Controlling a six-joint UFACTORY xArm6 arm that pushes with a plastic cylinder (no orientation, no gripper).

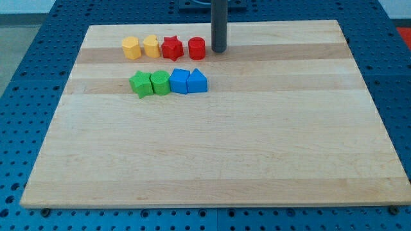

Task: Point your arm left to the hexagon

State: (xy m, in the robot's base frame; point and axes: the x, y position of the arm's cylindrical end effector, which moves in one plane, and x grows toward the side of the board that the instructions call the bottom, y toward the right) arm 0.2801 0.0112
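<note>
My tip [219, 50] rests on the wooden board near the view's top, just right of a red cylinder [196, 48] and close to touching it. Left of the cylinder, in one row, stand a red star [172, 47], a yellow heart-like block [151, 46] and a yellow hexagon [131, 47] at the row's left end. A second row lies below: a green star [140, 83], a green block [160, 83], a blue block [180, 81] and a blue block with a peaked top [198, 81].
The wooden board [212, 154] lies on a blue perforated table [26, 70]. All blocks sit in the board's upper left part, in two tight rows.
</note>
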